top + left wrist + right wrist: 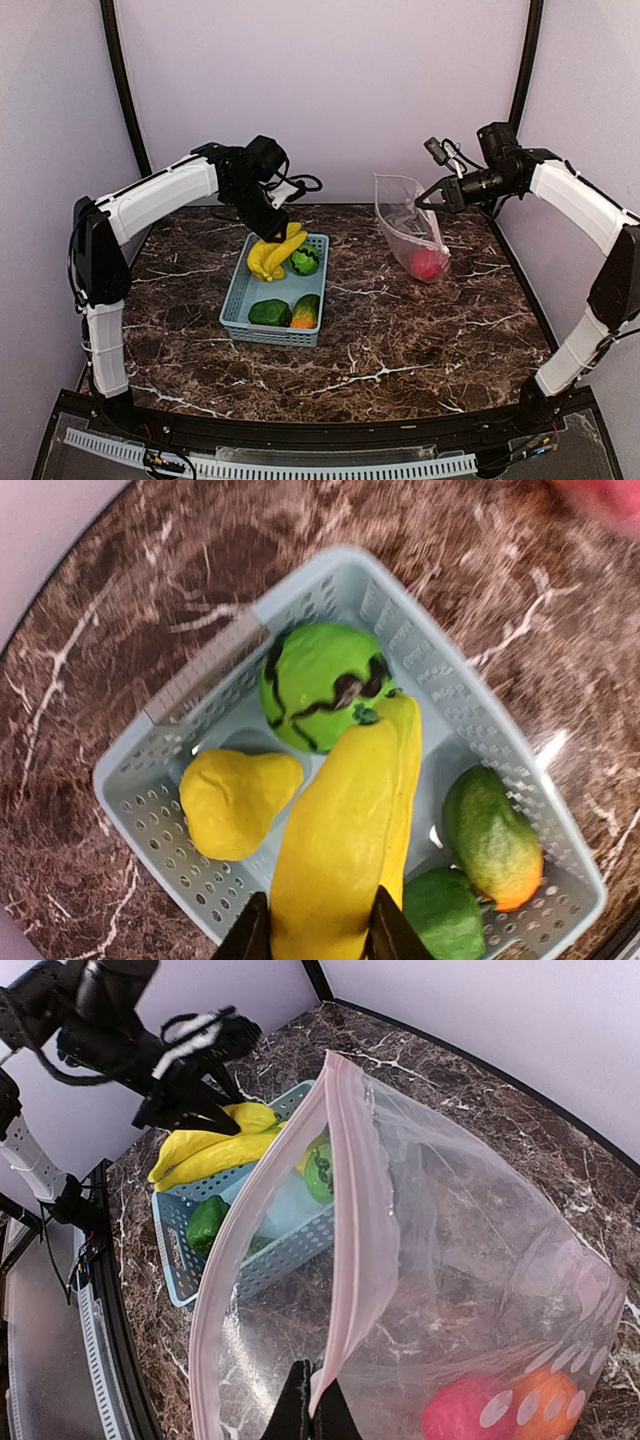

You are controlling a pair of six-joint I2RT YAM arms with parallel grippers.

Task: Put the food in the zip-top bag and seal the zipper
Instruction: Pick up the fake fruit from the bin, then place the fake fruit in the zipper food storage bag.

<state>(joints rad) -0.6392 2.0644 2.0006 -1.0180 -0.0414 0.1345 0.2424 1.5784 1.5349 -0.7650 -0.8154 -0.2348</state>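
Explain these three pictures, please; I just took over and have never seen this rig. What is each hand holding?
You are looking at a left arm and a right arm bolted to a marble table, each ending in a two-finger hand. The wide picture comes from a fixed camera above and behind them. The other two come from a camera on each wrist, looking past that hand. The left hand is shut on a banana over a blue basket, which holds a melon, a yellow pear, a pepper and a green-orange fruit. The right hand pinches the pink strip of a clear bag, holding it upright, mouth open. A pink ball and an orange lie inside.
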